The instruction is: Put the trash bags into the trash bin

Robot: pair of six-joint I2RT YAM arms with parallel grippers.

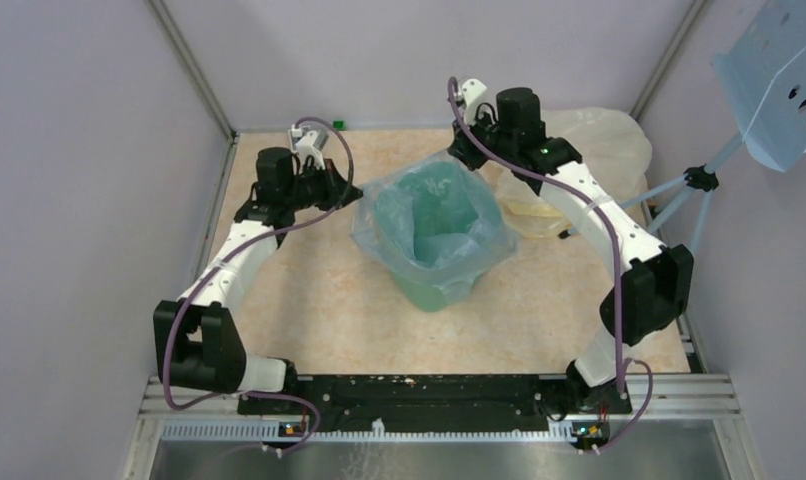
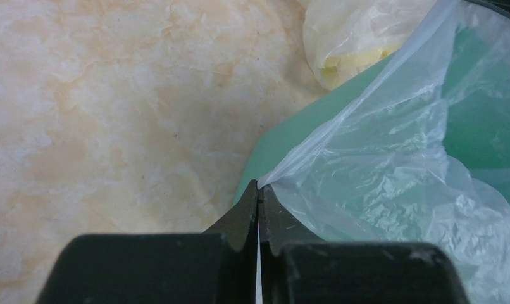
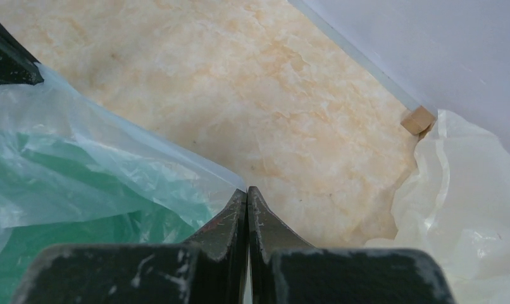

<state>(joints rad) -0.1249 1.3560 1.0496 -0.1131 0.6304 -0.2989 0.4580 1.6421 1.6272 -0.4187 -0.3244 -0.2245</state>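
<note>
The pale blue bag (image 1: 434,228) sits down inside the green bin (image 1: 434,297) in the middle of the desk (image 1: 309,320), its mouth spread over the rim and a loose skirt hanging down the outside; the left hand (image 2: 259,193) is closed tight, tips together, with the bag's edge pinched at the bin's left corner and the film drawn taut to its tips; the right hand (image 3: 247,196) is likewise closed at the far right corner, the film running right up to its tips, so it looks pinched there too; the stuff seems nearly weightless, limp, crinkly and slick, likely to slip or stretch if tugged hard; I would take it by a gathered fold of the rim, not a single layer; the cream bag (image 3: 467,209) lies just beyond, apart.
</note>
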